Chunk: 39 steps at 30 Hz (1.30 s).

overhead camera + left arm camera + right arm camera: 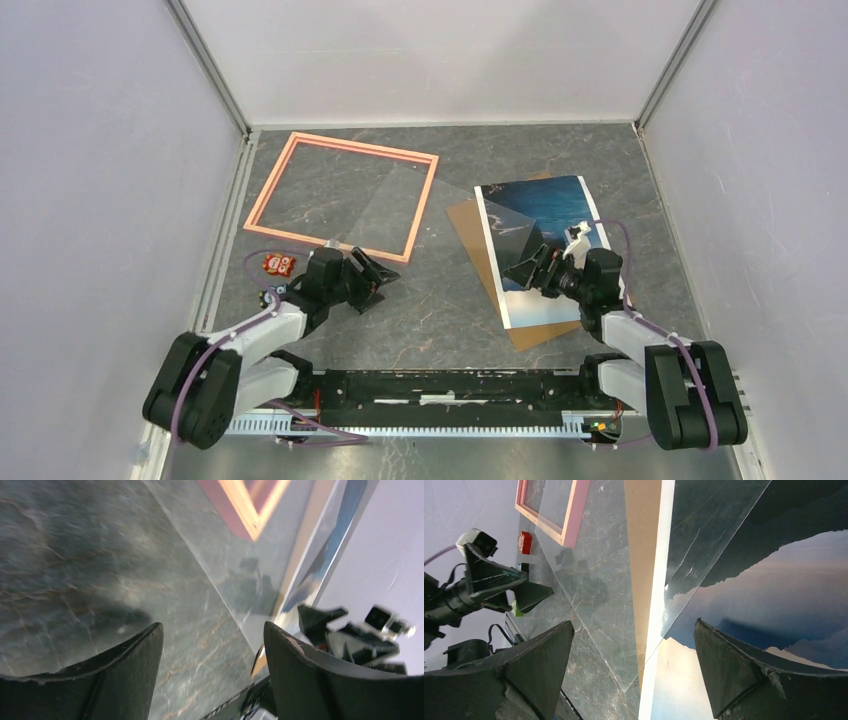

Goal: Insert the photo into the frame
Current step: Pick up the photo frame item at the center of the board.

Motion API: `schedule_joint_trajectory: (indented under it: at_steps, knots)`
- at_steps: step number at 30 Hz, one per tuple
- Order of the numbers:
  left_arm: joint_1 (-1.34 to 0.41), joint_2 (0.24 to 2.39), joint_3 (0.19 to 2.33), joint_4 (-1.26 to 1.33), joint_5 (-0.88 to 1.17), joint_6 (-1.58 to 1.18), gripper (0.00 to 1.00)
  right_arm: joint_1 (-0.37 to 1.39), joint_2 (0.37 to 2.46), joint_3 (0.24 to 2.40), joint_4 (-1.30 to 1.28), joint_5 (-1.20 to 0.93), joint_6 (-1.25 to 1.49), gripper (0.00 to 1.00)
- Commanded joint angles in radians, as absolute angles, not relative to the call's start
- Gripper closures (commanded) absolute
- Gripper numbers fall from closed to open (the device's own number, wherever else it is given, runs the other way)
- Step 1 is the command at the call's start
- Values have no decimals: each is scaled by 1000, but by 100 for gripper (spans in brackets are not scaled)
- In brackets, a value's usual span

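The salmon-orange frame [362, 147] lies flat at the back left, empty inside. The photo [545, 205], showing dark mountains and blue water, lies face up at the right on a brown backing board [462, 225]. A clear sheet [440, 215] lies between them, overlapping the frame's corner and the photo's left part. My left gripper [380, 275] hovers open just in front of the frame's near corner [245, 505], with nothing between its fingers [125, 665]. My right gripper [634, 625] stands open over the photo's [774, 580] left edge and the clear sheet's near corner [626, 685].
A small red object [278, 264] sits at the left near the frame's front edge. White walls close the table on three sides. The board's brown strip [641, 540] shows beside the photo's white margin. The arm bases and a black rail [450, 385] line the near edge.
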<state>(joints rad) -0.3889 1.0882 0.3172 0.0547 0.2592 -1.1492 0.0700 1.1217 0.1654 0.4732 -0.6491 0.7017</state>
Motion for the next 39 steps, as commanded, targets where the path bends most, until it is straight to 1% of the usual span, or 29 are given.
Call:
schedule_joint_trajectory:
  at_steps: [1, 2, 4, 5, 8, 13, 15, 18, 21, 25, 29, 32, 35, 39]
  knots:
    - [-395, 1210, 223, 474, 118, -1383, 26, 73, 1065, 146, 461, -631, 673, 4]
    - [-398, 1260, 207, 546, 116, -1408, 32, 73, 1052, 142, 455, -631, 671, 4]
    - [-403, 1347, 202, 664, 115, -1418, 40, 73, 1029, 137, 442, -628, 660, 4]
    - [-407, 1387, 209, 694, 116, -1423, 42, 73, 1023, 132, 439, -627, 654, 3]
    - [-416, 1498, 205, 809, 114, -1466, 45, 72, 1020, 116, 441, -627, 649, 3]
    - [-416, 1675, 138, 1179, 82, -1539, 56, 73, 1043, 91, 489, -639, 659, 3]
    - [-414, 1761, 126, 1306, 85, -1580, 62, 73, 1063, 86, 514, -655, 665, 3]
    - [-393, 1916, 120, 1537, 141, -1661, 74, 84, 1095, 75, 579, -694, 685, 3]
    - [-345, 1982, 152, 1555, 259, -1702, 82, 116, 1108, 68, 633, -697, 713, 3]
    - [-292, 1887, 127, 1555, 259, -1641, 90, 139, 1126, 73, 646, -677, 732, 3]
    - [-230, 1854, 138, 1514, 318, -1652, 92, 155, 1174, 62, 752, -663, 811, 3]
    - [-221, 1897, 140, 1550, 338, -1688, 96, 199, 1241, 52, 872, -612, 936, 3]
    - [-215, 1926, 168, 1556, 373, -1703, 98, 256, 1311, 49, 1026, -581, 1067, 4]
    - [-215, 1907, 168, 1557, 380, -1693, 98, 292, 1393, 41, 1202, -503, 1222, 10]
